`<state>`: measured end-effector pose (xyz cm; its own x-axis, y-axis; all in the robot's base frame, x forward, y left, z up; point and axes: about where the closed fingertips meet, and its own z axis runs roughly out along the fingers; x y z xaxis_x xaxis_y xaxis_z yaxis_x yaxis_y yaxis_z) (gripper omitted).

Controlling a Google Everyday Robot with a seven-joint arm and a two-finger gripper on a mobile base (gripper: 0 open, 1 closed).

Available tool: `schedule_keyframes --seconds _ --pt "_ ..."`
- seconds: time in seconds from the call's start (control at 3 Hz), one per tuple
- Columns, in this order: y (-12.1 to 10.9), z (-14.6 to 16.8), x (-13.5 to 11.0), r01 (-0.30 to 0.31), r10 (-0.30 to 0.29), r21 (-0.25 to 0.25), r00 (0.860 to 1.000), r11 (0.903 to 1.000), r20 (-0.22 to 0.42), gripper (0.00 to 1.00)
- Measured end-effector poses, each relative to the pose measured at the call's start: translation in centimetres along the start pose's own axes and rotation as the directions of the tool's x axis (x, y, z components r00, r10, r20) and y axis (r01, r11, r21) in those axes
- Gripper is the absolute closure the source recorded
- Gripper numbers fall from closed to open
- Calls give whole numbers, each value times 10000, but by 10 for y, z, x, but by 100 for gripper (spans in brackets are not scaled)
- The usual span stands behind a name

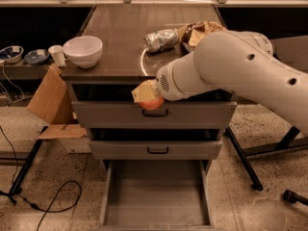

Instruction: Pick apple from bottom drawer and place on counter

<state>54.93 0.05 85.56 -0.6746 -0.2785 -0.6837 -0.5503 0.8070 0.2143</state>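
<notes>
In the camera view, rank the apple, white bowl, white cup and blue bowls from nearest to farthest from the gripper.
1. The apple, held in the gripper, before the top drawer front.
2. The white bowl, on the counter's left front corner.
3. The white cup, just left of that bowl.
4. The blue bowls, at the far left edge.
</notes>
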Motion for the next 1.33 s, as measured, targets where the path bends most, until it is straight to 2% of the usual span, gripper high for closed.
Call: schedule_keyframes --seconds 0.67,1.33 --pt "-5 9 -51 -446 442 24 9951 9990 889 100" --pt "3 8 -86 -769 751 33 9816 9970 1753 100"
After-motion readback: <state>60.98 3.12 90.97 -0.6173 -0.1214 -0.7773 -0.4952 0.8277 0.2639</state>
